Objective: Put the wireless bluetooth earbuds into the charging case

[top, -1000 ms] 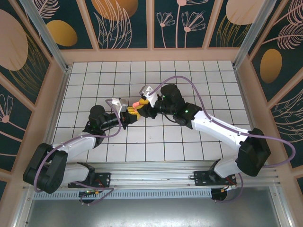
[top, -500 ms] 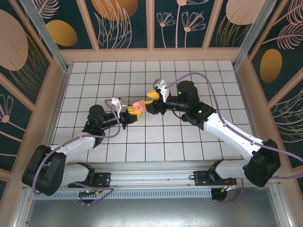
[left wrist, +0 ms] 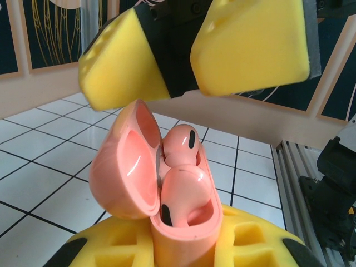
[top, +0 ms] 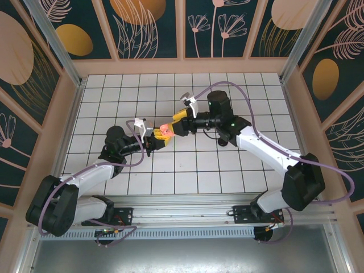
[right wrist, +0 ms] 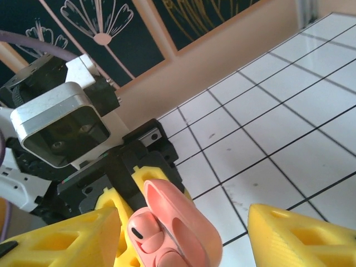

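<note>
white grid table (top: 114, 96); right claw (top: 176, 125) close to open charging case (left wrist: 167, 189)

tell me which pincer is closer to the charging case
Left. The left pincer is shut on the base of the charging case; the right pincer hangs open astride its lid.

Left arm: extends from its base at the near left, forearm angled toward the centre of the worktop (top: 114, 96). Left gripper (top: 153, 137): jaws closed tight on the base of the charging case (top: 165, 130), which is held above the worktop. Right arm: rises from its base at the near right, forearm running leftward, wrist about level. Right gripper (top: 178, 122): jaws parted, yellow pads spread wide, facing the left gripper tip to tip, just beyond the case.
</note>
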Controlling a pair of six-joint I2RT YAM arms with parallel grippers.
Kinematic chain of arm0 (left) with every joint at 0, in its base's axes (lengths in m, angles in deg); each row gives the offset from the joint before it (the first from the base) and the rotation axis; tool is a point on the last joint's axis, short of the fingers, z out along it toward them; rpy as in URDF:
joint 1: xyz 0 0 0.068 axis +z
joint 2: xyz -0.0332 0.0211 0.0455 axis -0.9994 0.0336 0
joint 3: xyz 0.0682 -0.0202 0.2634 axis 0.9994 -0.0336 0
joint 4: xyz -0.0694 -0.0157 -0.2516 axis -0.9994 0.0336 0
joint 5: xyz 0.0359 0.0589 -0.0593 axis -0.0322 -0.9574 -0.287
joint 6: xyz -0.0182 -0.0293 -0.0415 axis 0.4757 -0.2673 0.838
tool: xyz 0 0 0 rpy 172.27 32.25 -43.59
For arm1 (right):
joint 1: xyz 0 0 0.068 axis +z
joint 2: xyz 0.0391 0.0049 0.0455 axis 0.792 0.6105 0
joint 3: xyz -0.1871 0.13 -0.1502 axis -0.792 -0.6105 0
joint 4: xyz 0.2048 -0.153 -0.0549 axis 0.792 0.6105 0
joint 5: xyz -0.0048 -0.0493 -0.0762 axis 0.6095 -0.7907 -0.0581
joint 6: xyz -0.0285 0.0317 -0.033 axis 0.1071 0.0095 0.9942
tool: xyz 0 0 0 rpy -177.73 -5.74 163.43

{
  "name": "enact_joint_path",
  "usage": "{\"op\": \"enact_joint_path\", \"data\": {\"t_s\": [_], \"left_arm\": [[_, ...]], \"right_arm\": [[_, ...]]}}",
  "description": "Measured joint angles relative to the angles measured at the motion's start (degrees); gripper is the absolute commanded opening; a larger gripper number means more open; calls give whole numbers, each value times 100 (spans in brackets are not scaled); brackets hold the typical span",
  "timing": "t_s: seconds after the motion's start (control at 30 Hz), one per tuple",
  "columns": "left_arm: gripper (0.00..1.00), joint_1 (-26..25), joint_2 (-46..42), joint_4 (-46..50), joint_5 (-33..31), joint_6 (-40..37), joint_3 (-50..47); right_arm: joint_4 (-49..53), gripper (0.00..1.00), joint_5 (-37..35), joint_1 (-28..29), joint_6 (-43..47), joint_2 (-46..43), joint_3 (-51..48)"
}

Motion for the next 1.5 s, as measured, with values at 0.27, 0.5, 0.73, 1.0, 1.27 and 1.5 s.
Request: {"op": "enact_joint_path", "data": {"t_s": [0.27, 0.5, 0.73, 1.0, 1.27, 1.5], "left_arm": [[11, 0, -4, 83, 37, -57, 63], [11, 0, -4, 212, -33, -79, 87], [10, 0, 13, 317, -116, -72, 173], [10, 0, 31, 317, 0, -50, 173], [11, 0, 31, 304, 125, -52, 175], [11, 0, 31, 363, 74, -52, 175]], "right_arm": [[-17, 58, 675, -63, -9, 48, 35], [-214, 57, 975, -111, -85, -356, -232], [-527, 59, 782, -385, -439, -756, -673], [-527, 63, 577, -444, -669, -369, -498], [-391, 61, 955, -122, -450, 138, -129], [-457, 56, 1283, -120, -391, -61, -240]]}}
